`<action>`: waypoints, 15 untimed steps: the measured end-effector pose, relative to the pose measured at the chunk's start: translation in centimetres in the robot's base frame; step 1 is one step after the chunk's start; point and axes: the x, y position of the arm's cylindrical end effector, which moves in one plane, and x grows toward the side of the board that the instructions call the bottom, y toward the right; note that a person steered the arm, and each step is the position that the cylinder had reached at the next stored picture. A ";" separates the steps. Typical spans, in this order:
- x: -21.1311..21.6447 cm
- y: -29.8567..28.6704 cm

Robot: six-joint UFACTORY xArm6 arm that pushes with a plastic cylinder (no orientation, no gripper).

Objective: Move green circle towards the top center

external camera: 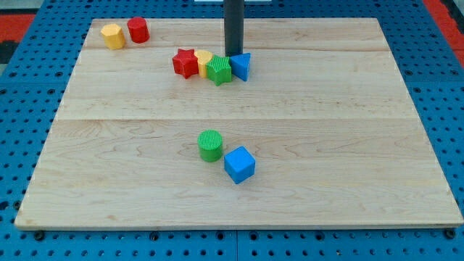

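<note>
The green circle (210, 145) stands below the board's centre, with a blue cube (239, 164) touching it at its lower right. My tip (233, 54) is near the view's top centre, right behind a blue triangle (241, 66) and a green star (219, 70). The rod rises straight out of the view's top. The tip is far above the green circle in the view, with bare board between them.
A red star (185, 63) and a yellow block (204, 61) sit in a row with the green star and blue triangle. A yellow hexagon (112, 35) and a red cylinder (138, 30) stand at the top left. The wooden board (348, 145) lies on blue pegboard.
</note>
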 end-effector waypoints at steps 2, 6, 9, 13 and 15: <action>-4.1 2.3; -6.8 20.9; 7.0 23.9; 11.4 -10.2; 21.5 -14.1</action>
